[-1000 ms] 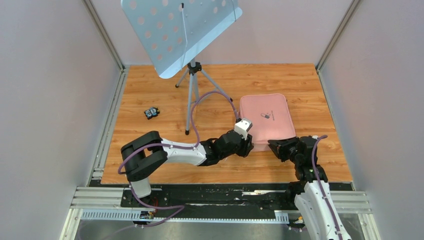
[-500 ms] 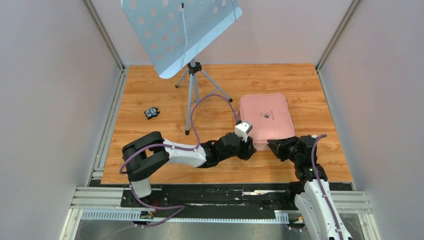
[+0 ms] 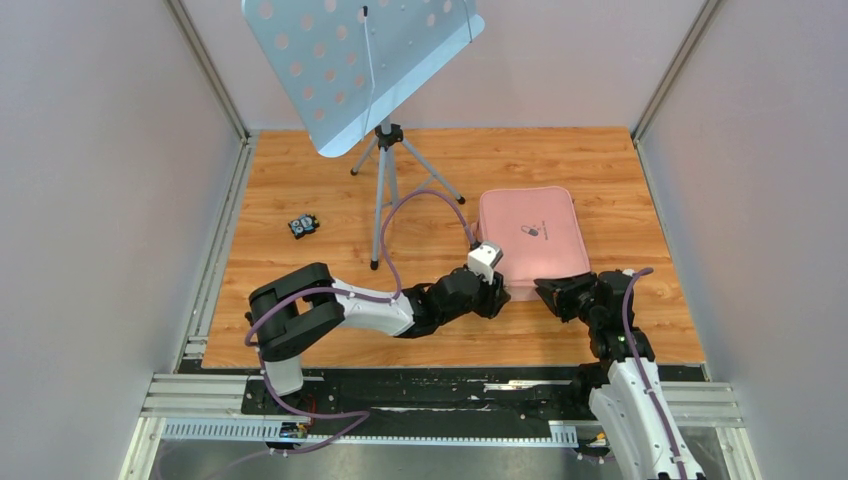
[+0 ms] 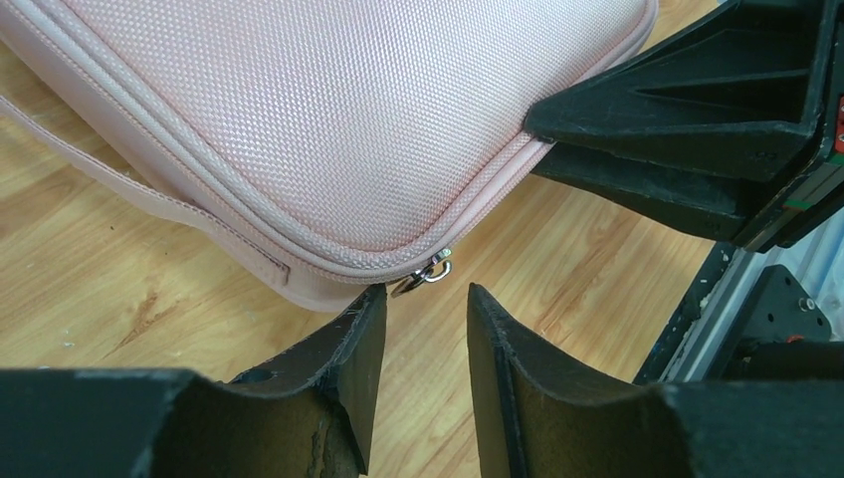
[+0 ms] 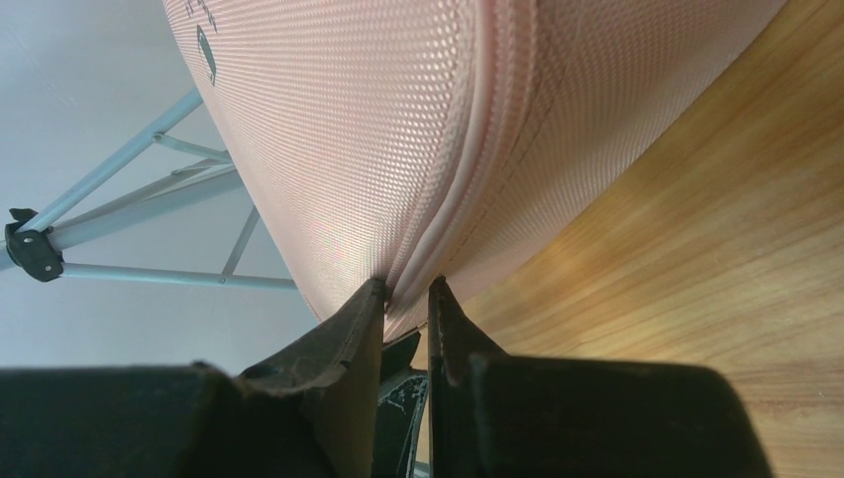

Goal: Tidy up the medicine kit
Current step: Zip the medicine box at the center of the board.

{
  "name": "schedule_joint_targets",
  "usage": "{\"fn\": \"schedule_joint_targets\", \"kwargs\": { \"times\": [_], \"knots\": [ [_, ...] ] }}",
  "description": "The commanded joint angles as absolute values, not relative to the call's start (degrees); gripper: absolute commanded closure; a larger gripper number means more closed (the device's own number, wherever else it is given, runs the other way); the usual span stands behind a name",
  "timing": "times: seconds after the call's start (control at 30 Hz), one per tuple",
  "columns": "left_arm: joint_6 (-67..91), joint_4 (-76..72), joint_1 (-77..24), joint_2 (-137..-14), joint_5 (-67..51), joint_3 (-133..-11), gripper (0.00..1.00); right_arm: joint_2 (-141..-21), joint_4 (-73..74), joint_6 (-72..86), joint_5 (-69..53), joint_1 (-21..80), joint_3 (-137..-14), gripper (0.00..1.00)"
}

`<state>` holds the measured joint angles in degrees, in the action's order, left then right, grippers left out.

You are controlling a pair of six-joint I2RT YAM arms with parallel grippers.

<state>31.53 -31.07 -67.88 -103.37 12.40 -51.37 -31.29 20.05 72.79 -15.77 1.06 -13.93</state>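
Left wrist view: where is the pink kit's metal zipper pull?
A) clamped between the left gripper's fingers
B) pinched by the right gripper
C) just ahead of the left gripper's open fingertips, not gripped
C: the zipper pull hangs at the medicine kit's corner just beyond the left gripper, whose jaws stand apart and empty.

A music stand (image 3: 400, 62) (pale blue, perforated) stands near a small dark object (image 3: 303, 225).
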Motion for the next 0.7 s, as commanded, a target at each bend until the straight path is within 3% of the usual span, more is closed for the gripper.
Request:
{"fn": "schedule_joint_targets", "kwargs": {
  "times": [0.0, 0.23, 0.67],
  "knots": [
    [30.2, -35.47, -68.12, -104.81, 15.42, -52.04, 0.58, -31.79, 18.02, 72.43, -16.89, 1.41, -15.27, 0.82],
    [30.23, -35.56, -68.14, -104.73, 18.1, -52.52, 0.64, -32.16, 17.76, 72.29, -17.05, 1.41, -15.29, 0.83],
    [30.82, -35.71, -68.12, -104.33, 19.72, -53.01, 0.87, -32.1, 17.67, 72.13, -17.27, 1.4, -14.99, 0.83]
  ]
}}
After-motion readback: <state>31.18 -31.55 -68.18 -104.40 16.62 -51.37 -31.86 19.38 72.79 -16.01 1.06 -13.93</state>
